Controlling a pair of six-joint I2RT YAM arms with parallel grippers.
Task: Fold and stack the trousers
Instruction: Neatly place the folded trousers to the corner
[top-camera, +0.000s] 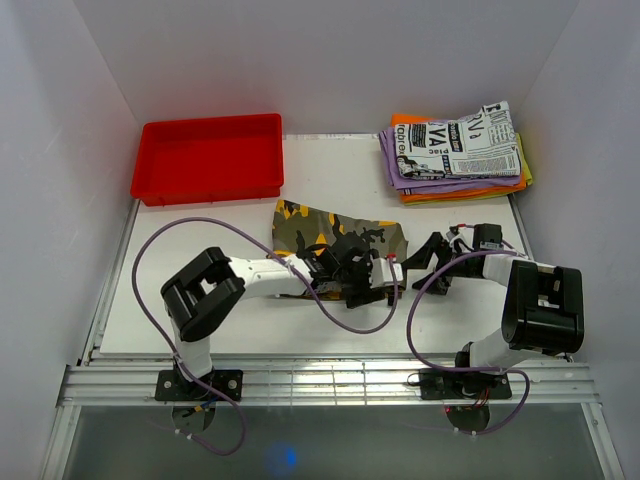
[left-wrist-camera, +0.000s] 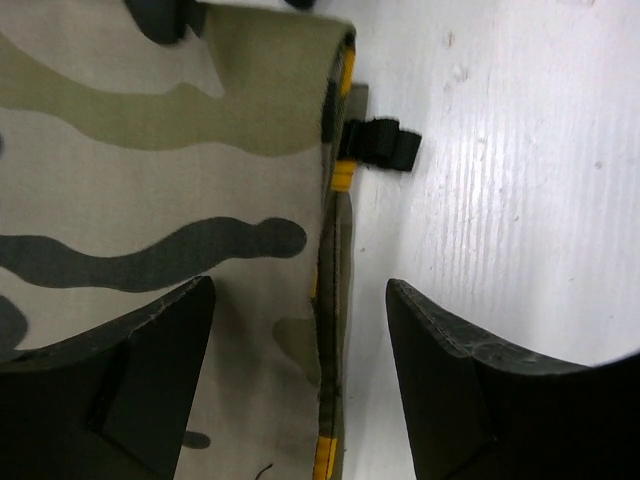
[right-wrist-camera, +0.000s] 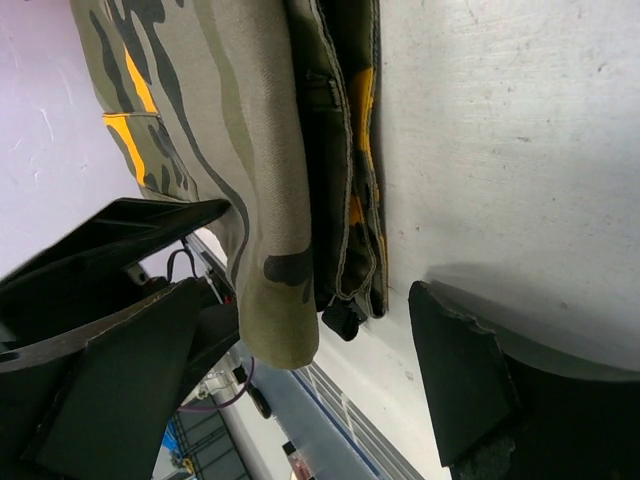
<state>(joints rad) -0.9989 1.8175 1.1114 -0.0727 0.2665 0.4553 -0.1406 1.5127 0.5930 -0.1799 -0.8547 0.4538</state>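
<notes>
Though spread wide at the left claw, grips nothing. Hangs right over the edge of the trousers, with one finger above the cloth and the other above the bare counter. Between the fingers: the folded edge, running straight through the gap, with a small black tab poking out onto the white.

Same story at the right claw: spread wide, nothing held. Looks along the counter at that same end of the trousers, at the layers of the fold lying one on another. Close to the cloth, but no touch to be seen.

From above: a folded bundle in the middle of the counter, its long way going left to right. Both claws at its right end, the left one over the cloth, the right one just beside it on the bare side.

Looks folded already, so probably time to grab this end and carry it off.

Farther out, at the far right corner: a pile of folded clothes, well apart from the bundle. Most likely the place to stack. Nearer to the right arm than to the left. At the far left: a red tray.

Flat, smooth and white underfoot, with bare room between bundle and pile. White walls close by at the back and both sides, so not much space for a wide swing.
</notes>
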